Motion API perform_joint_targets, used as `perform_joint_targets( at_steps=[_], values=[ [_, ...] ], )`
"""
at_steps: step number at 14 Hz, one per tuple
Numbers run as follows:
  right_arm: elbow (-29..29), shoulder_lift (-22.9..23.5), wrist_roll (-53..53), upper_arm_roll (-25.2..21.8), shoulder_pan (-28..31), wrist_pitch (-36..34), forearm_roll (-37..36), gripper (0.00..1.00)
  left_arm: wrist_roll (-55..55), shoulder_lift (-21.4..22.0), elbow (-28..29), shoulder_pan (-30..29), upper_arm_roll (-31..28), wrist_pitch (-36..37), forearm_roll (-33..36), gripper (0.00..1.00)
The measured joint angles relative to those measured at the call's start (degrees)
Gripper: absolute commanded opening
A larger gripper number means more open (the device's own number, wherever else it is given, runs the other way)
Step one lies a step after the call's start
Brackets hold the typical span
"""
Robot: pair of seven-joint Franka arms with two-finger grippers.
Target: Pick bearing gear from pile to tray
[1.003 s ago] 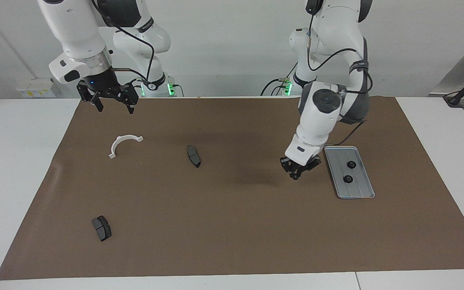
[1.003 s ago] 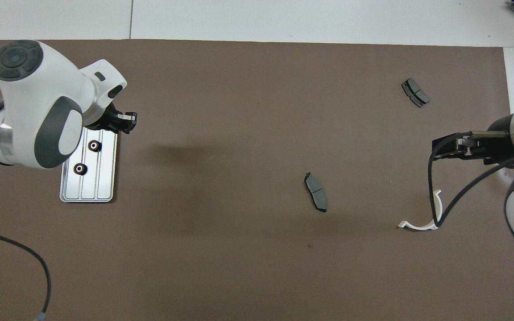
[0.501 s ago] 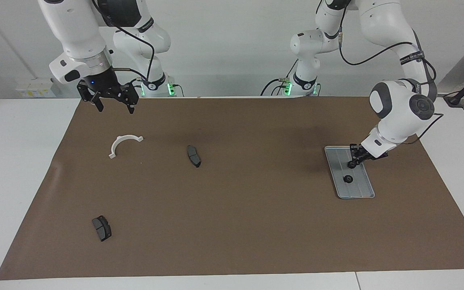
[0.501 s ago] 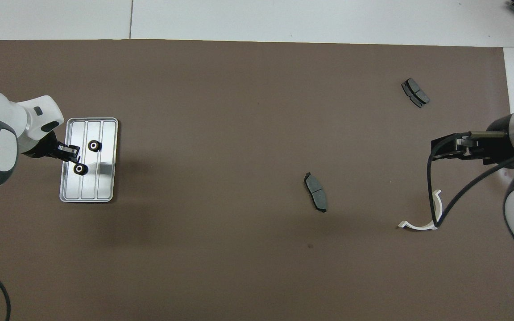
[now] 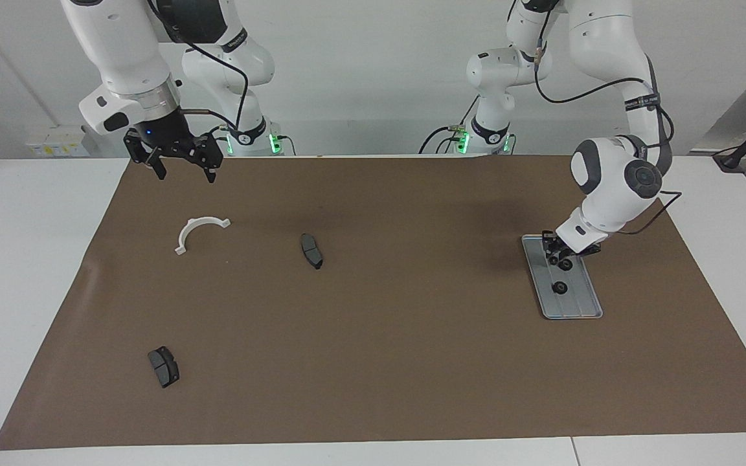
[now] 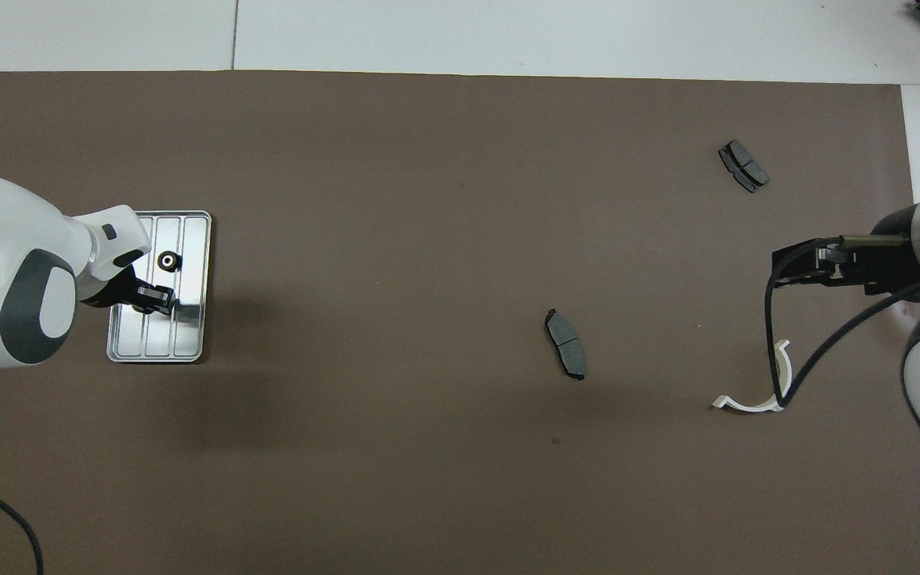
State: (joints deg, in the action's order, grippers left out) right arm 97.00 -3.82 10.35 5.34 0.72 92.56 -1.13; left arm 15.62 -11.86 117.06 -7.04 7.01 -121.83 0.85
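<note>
The silver tray (image 5: pixel 578 301) lies toward the left arm's end of the mat, also in the overhead view (image 6: pixel 188 323). Two small black gears rest in it. One gear (image 5: pixel 560 288) lies free, and it shows in the overhead view (image 6: pixel 167 260). The other gear (image 5: pixel 566 263), nearer to the robots, sits right at the tips of my left gripper (image 5: pixel 557 257). From overhead the left gripper (image 6: pixel 155 301) covers that gear. My right gripper (image 5: pixel 183 169) is open and empty, held over the mat's edge by its base, near the white bracket (image 5: pixel 199 225).
Of the pile, the white curved bracket (image 6: pixel 739 405) and two dark brake pads remain on the brown mat. One pad (image 5: pixel 311 250) lies mid-mat, the other (image 5: pixel 163 366) farther from the robots, toward the right arm's end.
My left gripper swung from beside the tray, toward mid-mat, to over the tray, and now sits at the gear nearer to the robots. The right arm has not moved.
</note>
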Motion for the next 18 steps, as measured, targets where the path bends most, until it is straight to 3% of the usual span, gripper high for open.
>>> perform_joint_targets(
  at_steps=[5,11,18],
  values=[
    [0.0,0.0,-0.06,0.02,-0.11,0.0,0.0,1.0,-0.43,0.89,-6.34,0.04,0.39,1.56,-0.83,1.0],
    [0.0,0.0,-0.61,0.07,-0.15,0.0,0.0,1.0,-4.99,2.66,-26.0,1.3,0.97,24.01,-3.31,1.0],
    [-0.02,0.0,-0.62,0.07,-0.16,0.0,0.0,1.0,-5.71,5.91,-32.0,2.3,0.98,32.27,-3.35,1.0]
  ],
)
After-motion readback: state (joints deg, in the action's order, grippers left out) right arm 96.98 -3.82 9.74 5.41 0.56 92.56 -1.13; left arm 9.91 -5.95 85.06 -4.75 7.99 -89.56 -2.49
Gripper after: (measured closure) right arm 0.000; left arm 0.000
